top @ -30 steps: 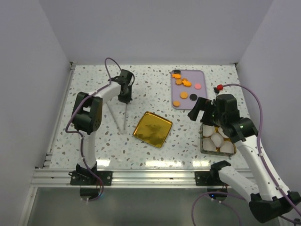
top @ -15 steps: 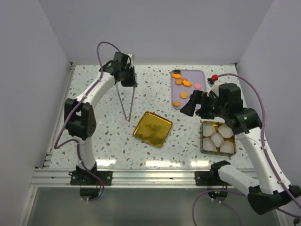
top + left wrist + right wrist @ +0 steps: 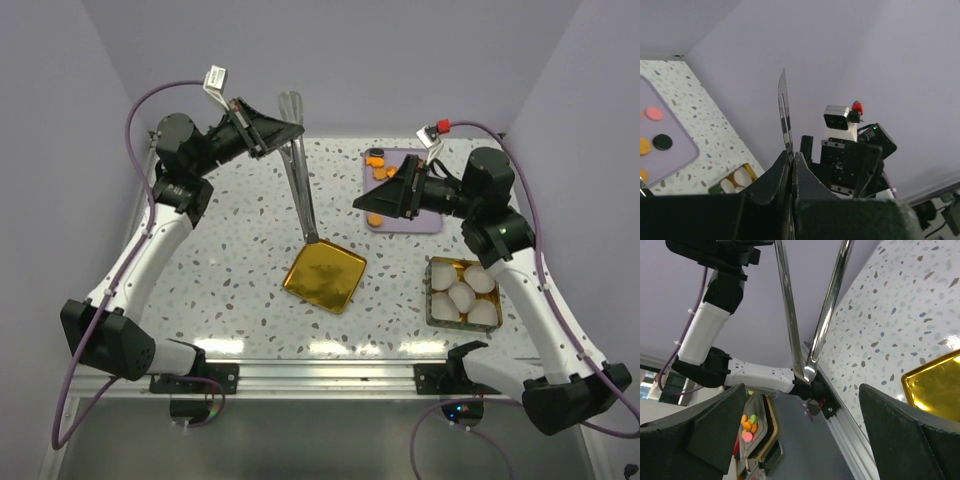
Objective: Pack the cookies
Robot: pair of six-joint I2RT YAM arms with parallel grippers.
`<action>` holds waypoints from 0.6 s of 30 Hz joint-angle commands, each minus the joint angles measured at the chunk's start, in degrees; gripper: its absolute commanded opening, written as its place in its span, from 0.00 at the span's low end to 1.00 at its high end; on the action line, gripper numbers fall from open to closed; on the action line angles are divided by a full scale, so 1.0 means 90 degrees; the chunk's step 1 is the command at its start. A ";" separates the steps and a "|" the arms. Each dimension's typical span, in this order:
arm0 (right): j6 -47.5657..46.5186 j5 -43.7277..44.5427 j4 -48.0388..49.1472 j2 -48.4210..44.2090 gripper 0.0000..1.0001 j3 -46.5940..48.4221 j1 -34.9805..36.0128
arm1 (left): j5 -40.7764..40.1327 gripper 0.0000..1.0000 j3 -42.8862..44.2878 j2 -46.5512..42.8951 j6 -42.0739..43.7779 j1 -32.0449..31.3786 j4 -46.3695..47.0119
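"Holding anything on the left side?"

"Yes, my left gripper (image 3: 287, 131) is clamped on the metal tongs (image 3: 300, 185), high above the table (image 3: 215, 250). My right gripper (image 3: 368, 200) has its jaws wide apart over the purple tray (image 3: 420, 222), where the cookies (image 3: 377, 161) lie."
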 commanded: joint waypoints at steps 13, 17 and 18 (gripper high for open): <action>0.0495 -0.0486 0.1102 0.0921 0.99 0.0634 0.0656 | -0.0029 0.00 -0.0465 -0.0067 -0.1743 -0.0369 0.2673; 0.0563 -0.0447 0.1287 0.1146 0.99 0.0712 0.0900 | -0.0146 0.00 -0.0436 0.0079 -0.1861 -0.0457 0.2957; 0.0592 -0.0437 0.1326 0.1252 0.99 0.0770 0.0998 | -0.0165 0.00 -0.0416 0.0109 -0.1880 -0.0477 0.2987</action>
